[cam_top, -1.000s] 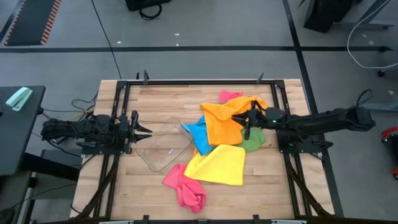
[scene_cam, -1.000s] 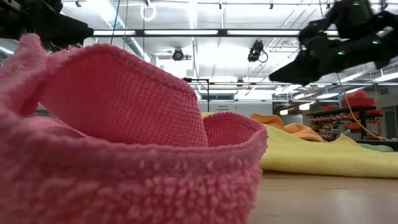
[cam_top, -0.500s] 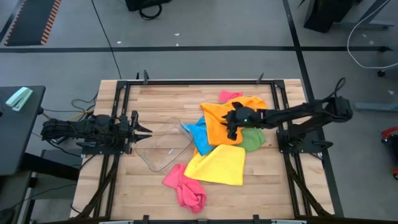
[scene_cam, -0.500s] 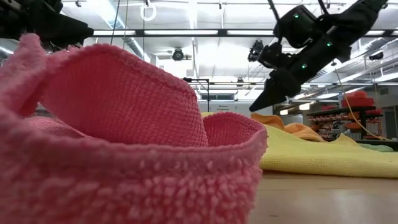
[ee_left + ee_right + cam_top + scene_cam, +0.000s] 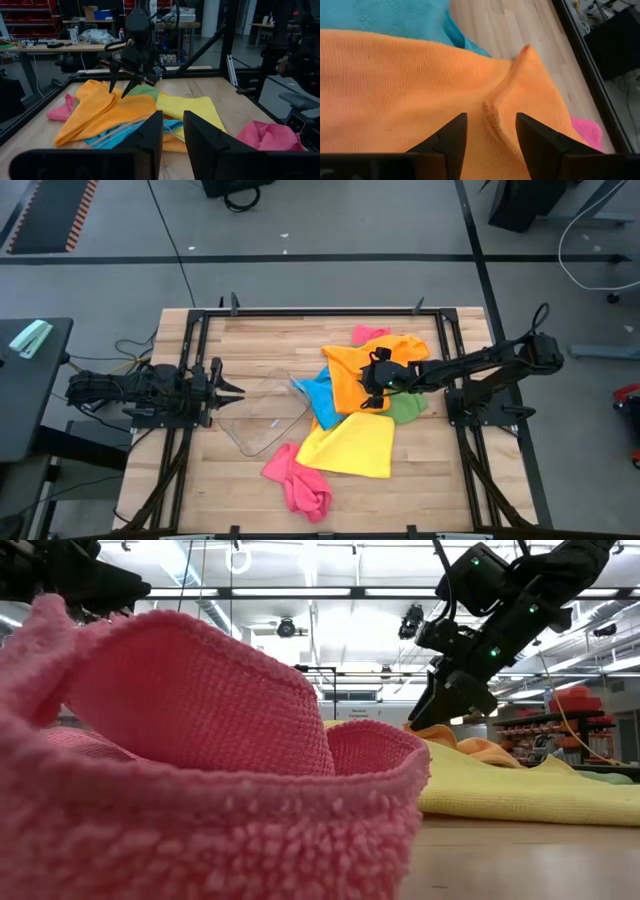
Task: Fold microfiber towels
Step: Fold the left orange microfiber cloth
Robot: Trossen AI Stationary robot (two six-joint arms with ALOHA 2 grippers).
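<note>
A heap of microfiber towels lies right of the table's middle. The orange towel (image 5: pixel 358 372) lies over a blue one (image 5: pixel 317 395) and a green one (image 5: pixel 406 408), with a yellow one's edge over it. A pink towel (image 5: pixel 298 484) lies crumpled near the front edge, and another pink one (image 5: pixel 368 334) shows at the back. My right gripper (image 5: pixel 372 392) slants down over the orange towel, open, its fingers either side of a raised fold (image 5: pixel 492 114). My left gripper (image 5: pixel 228 388) waits at the table's left edge, slightly open with nothing between its fingers. My right gripper comes at the orange towel from the table's right, slanting down. Its fingertips (image 5: pixel 111 91) stand at the cloth's surface on either side of the raised fold. I cannot tell whether they touch it.
A clear plastic tray (image 5: pixel 262 415) lies between my left gripper and the towel heap. A black frame (image 5: pixel 300 313) runs round the wooden table. Bare wood shows at the far left and the near right of the table.
My right gripper has gone toward the table's left and down onto the orange towel, tipping from near level to slanting down and rolling a little. Its fingers have opened. The towels lie as before.
</note>
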